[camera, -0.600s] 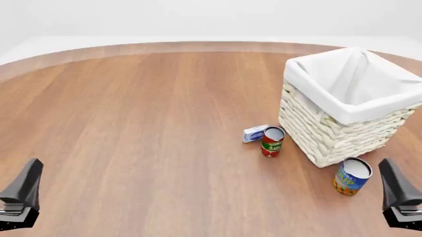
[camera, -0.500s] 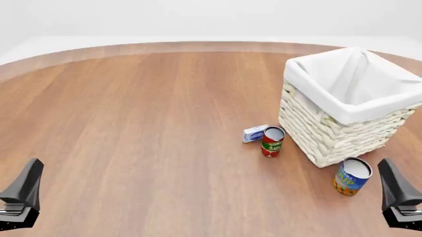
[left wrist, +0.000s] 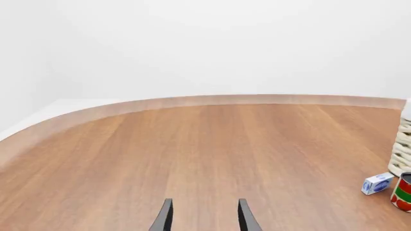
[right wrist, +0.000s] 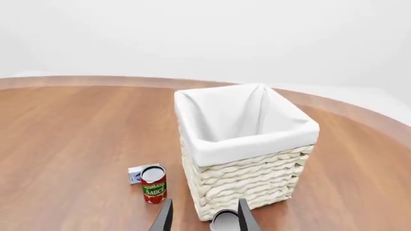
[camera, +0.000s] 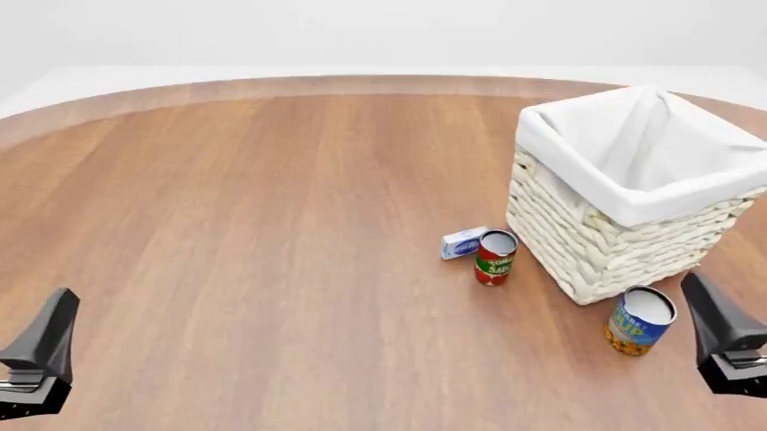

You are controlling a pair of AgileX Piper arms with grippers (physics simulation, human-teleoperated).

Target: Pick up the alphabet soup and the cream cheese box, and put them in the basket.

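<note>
While both arms sit low, right claw [right wrist: 201, 217] parted above alphabet soup [camera: 639, 321], left claw [left wrist: 202, 216] parted, empty.

Cream wicker basket [camera: 599, 242], white lining; blue-and-yellow soup [camera: 638, 321]; red-green sauce can [camera: 494, 258]; pale-blue box [camera: 462, 242]; brown wood table [camera: 264, 224].

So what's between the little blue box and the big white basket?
The red-and-green tomato sauce can stands between the small pale blue cream cheese box and the woven cream-white basket, right beside the box. The front view shows it best.
</note>
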